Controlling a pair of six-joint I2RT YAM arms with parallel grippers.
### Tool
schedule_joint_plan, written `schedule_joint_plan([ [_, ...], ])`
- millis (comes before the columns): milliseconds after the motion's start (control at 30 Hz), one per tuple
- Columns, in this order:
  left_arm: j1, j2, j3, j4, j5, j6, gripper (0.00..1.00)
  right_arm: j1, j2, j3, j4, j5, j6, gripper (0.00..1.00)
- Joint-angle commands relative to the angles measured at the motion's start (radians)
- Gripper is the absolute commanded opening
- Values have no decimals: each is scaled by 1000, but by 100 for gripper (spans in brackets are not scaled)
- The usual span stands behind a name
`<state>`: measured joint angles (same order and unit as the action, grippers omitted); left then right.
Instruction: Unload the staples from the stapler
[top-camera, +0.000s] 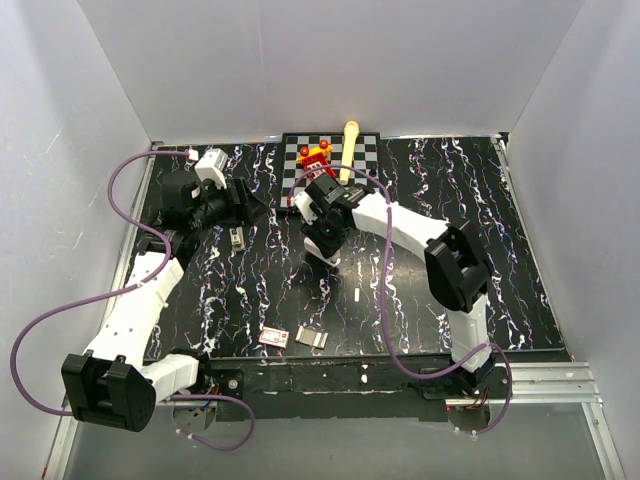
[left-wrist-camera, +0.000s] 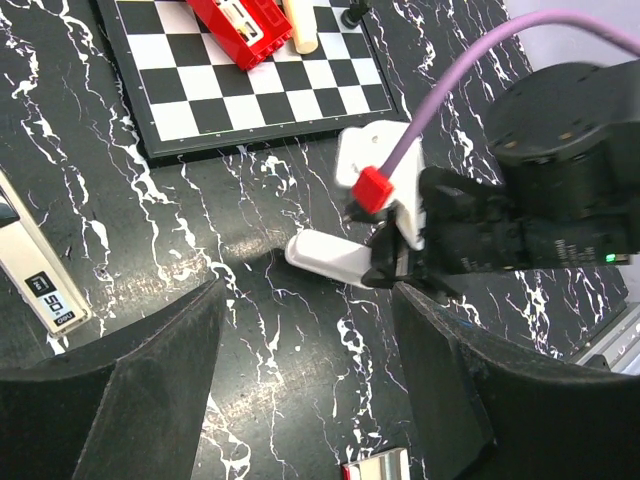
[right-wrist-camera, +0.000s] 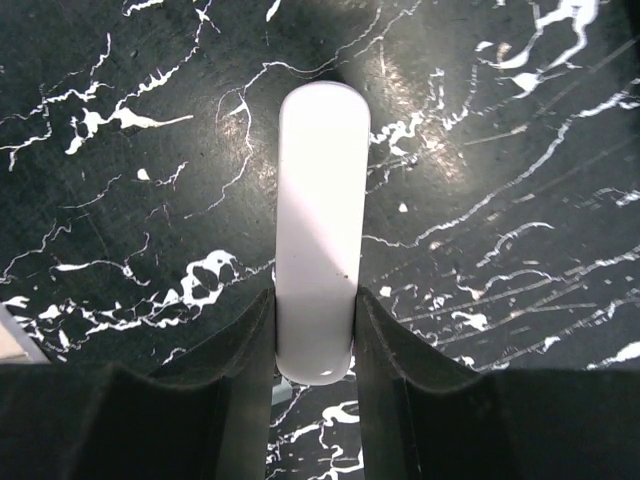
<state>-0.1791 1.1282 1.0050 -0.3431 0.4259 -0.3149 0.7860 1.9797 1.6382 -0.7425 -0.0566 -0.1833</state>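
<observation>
A slim pale block with a black label lies on the black marbled table just beside my left gripper (top-camera: 240, 207). It also shows at the left edge of the left wrist view (left-wrist-camera: 40, 270). My left gripper (left-wrist-camera: 310, 400) is open and empty. My right gripper (top-camera: 328, 245) is shut on the white rounded stapler (right-wrist-camera: 320, 200), held up above the table. The stapler (left-wrist-camera: 325, 258) and that gripper (left-wrist-camera: 390, 265) also show in the left wrist view. A tiny pale strip (top-camera: 357, 296), possibly staples, lies right of centre.
A checkerboard (top-camera: 365, 150) at the back holds a red toy (top-camera: 318, 157) and a wooden stick (top-camera: 349, 140). A small red-and-white box (top-camera: 274, 337) and a silvery flat piece (top-camera: 312, 338) lie near the front edge. White walls enclose the table.
</observation>
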Motion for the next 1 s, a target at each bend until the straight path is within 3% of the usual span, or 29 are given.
schedule_joint_plan([
  [0,-5,-48,-6,4,-18,-4,66,15,42,49,26,32,-31,6],
  [167,-5,-44,-6,7,-9,-6,66,22,53,23,60,44,-22,14],
  [433,-5,-42,-5,9,-13,-4,66,25,36,12,57,46,-13,38],
  [967,-5,-33,-13,13,-32,10,66,24,-77,-20,61,52,-1,55],
])
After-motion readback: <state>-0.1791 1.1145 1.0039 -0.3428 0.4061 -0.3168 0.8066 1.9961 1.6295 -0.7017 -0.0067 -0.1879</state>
